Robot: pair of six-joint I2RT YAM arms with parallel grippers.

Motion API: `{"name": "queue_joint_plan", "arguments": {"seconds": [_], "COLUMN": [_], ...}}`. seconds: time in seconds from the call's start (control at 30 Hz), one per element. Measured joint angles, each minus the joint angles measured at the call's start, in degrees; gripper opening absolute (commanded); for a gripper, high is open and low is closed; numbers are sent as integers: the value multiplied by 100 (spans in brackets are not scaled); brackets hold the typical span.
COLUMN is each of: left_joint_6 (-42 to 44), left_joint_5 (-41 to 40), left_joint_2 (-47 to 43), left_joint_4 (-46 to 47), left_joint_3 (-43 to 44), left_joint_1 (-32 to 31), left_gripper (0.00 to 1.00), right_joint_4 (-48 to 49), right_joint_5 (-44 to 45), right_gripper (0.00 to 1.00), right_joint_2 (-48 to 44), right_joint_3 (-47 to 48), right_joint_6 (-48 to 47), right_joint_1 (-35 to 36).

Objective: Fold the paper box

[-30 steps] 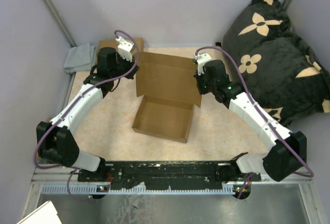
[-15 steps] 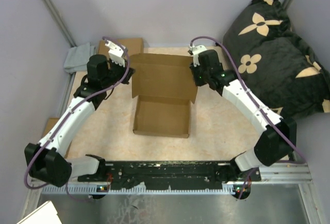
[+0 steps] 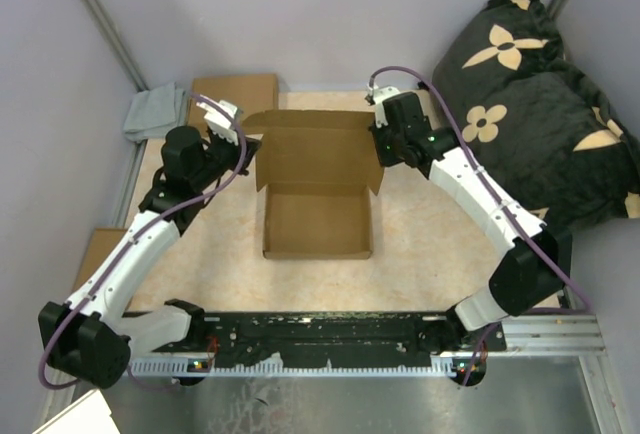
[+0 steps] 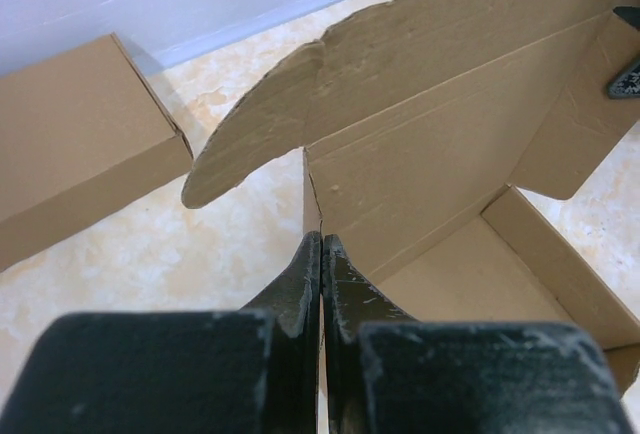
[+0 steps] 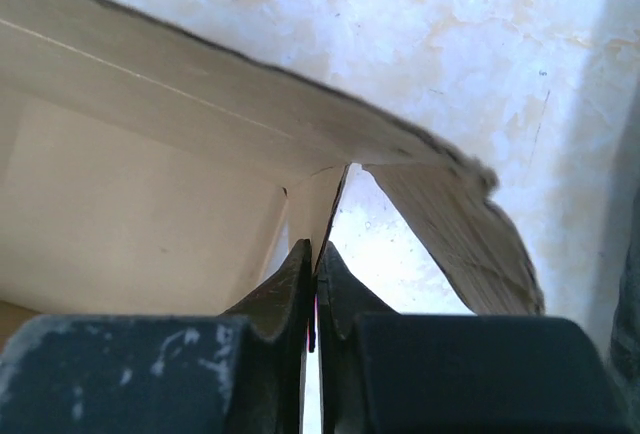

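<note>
Left end effector (image 4: 321,246) and right end effector (image 5: 314,254) each pinch the single paper box (image 3: 318,166).

left arm (image 3: 140,244) extended forward, left tool (image 4: 321,246) clamped on paper box (image 3: 318,164) | right arm (image 3: 480,199) extended forward, right tool (image 5: 315,251) clamped likewise

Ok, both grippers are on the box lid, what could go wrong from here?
The left gripper and right gripper each pinch only a thin edge of the brown corrugated-cardboard box beside a slit; it may slip or tear.
The rounded side flaps splay outward and could land outside the tray walls as the lid closes.
</note>
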Motion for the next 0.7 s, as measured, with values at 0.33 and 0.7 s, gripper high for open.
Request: {"name": "queue_joint_plan", "arguments": {"seconds": [0.33,0.7], "left_joint_6": [-549,-1108], "left_joint_5": [-101,-525], "left_joint_2": [-24,326], "left_joint_4": [549,1217], "left_joint_3": [-120,-295], "left_joint_1": [-48,-192], "left_gripper": [0,0], "right_joint_4": [568,1786], "right_joint_5": [407,1381], "right_gripper": [0,0], "right_joint_2": [4,-63], "right_joint_3": [22,-640], "right_joint_6": [313,310], "right_joint_1": [197,426]}}
